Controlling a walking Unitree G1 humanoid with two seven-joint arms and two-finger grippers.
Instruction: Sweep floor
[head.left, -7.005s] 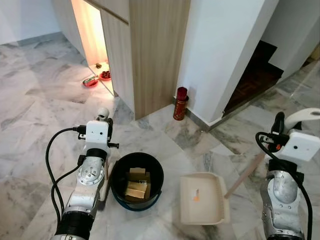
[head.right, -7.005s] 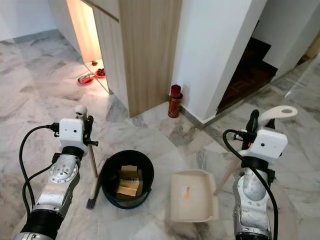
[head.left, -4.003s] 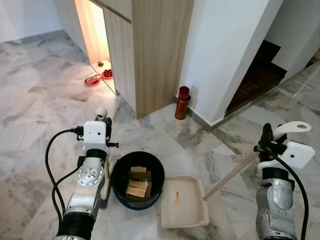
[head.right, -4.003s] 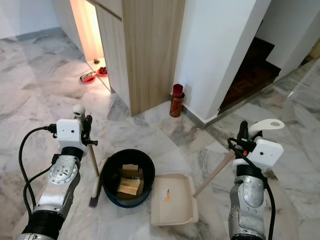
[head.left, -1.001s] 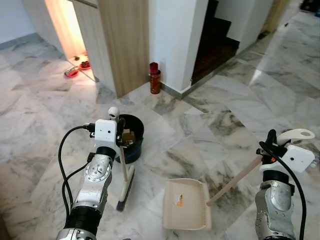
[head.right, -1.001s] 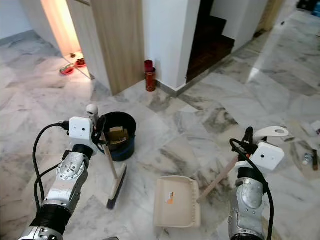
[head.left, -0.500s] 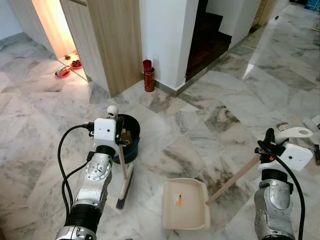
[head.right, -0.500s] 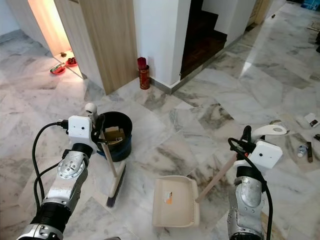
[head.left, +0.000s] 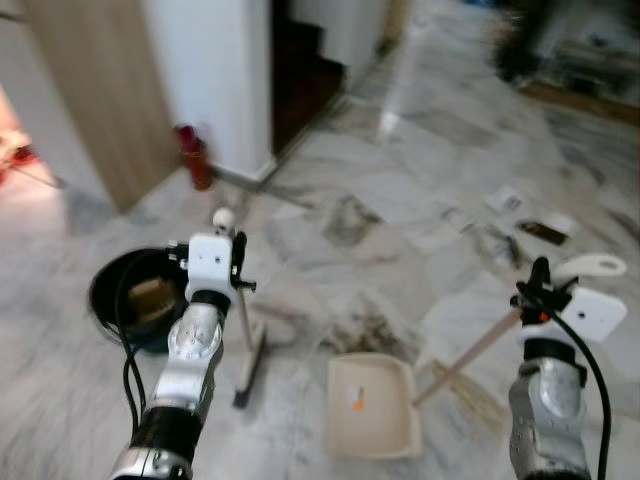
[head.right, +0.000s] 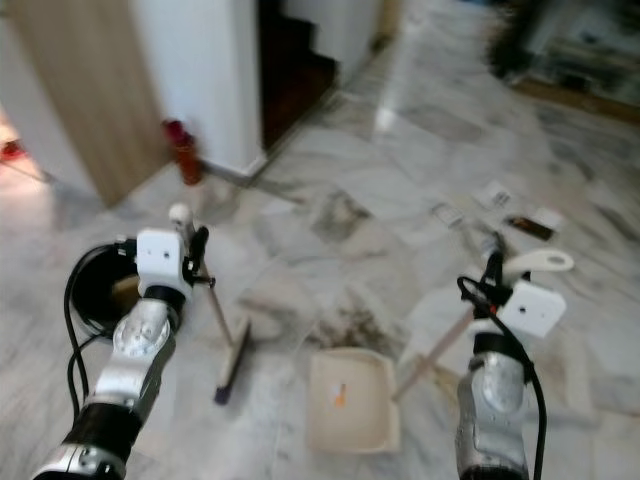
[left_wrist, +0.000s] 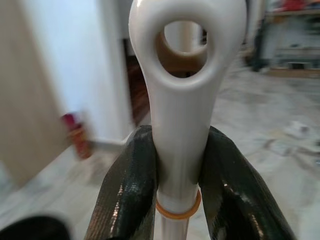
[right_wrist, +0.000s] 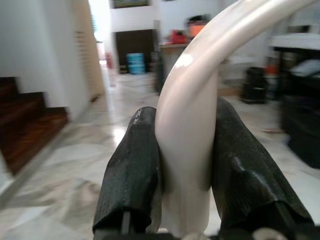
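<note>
Beside left gripper (left_wrist: 177, 175) clamping broom (head.left: 244, 340) — bucket (head.left: 120, 300); right gripper (right_wrist: 182, 165) clamps dustpan (head.left: 370, 410).

broom (head.left: 247, 340): upright, bristles on floor | cream dustpan (head.left: 370, 407): flat on marble

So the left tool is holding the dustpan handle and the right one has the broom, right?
No, it's swapped. In the left eye view the left tool grips the broom, and the right tool grips the dustpan by its long handle.

home | marble floor (head.left: 420, 150) | dark wooden stairs (head.left: 300, 70) | wood cabinet (head.left: 90, 90)
</note>
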